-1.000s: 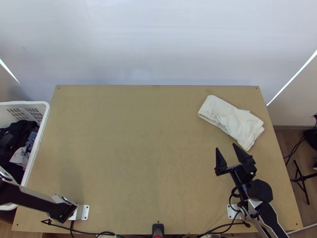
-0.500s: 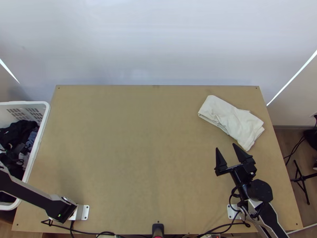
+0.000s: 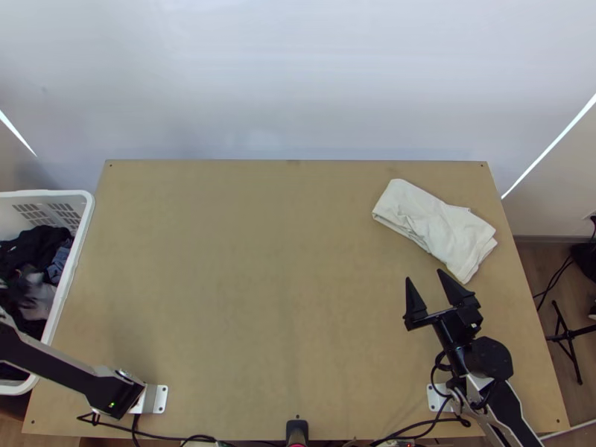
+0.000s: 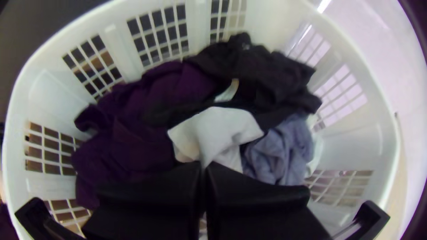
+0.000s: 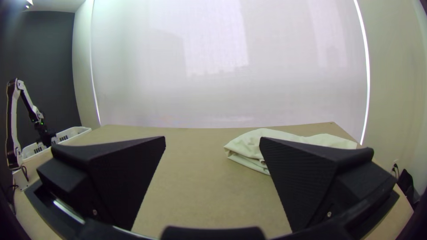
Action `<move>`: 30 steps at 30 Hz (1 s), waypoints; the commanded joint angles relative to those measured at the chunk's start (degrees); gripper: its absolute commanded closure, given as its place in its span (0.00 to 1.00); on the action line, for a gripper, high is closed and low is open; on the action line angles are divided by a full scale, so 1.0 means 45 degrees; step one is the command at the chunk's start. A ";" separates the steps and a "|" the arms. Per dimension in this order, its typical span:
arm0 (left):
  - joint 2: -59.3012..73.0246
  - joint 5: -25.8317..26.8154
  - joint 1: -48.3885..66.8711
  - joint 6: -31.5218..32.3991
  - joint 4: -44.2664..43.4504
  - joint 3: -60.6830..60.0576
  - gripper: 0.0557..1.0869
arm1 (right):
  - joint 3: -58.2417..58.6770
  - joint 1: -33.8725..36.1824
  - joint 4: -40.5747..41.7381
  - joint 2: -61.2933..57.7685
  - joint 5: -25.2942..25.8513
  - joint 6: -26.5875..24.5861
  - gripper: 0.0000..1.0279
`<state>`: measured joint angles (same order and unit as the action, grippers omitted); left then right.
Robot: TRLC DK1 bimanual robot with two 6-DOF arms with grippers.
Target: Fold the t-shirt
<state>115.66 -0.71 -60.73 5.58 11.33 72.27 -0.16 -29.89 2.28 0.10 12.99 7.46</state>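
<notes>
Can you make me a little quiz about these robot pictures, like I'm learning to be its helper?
1. Pick one: where on the table is the folded pale cloth?
a) near left corner
b) far right part
c) middle

2. True or false: the right hand has its two fingers spread apart.

3. Fill in the colour: inside the basket, the left hand has its fingers closed on a ____ piece of laundry.

Key: 1 b; 2 true; 3 white
</notes>
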 commanded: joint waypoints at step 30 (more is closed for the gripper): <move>-0.9256 0.3459 0.2753 0.4970 0.6525 1.0346 0.97 | -0.0003 -0.0018 0.0000 -0.0002 0.0003 0.0001 0.04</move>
<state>78.98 14.20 -56.80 26.61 39.57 120.27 -0.16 -29.89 2.28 0.10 12.99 7.44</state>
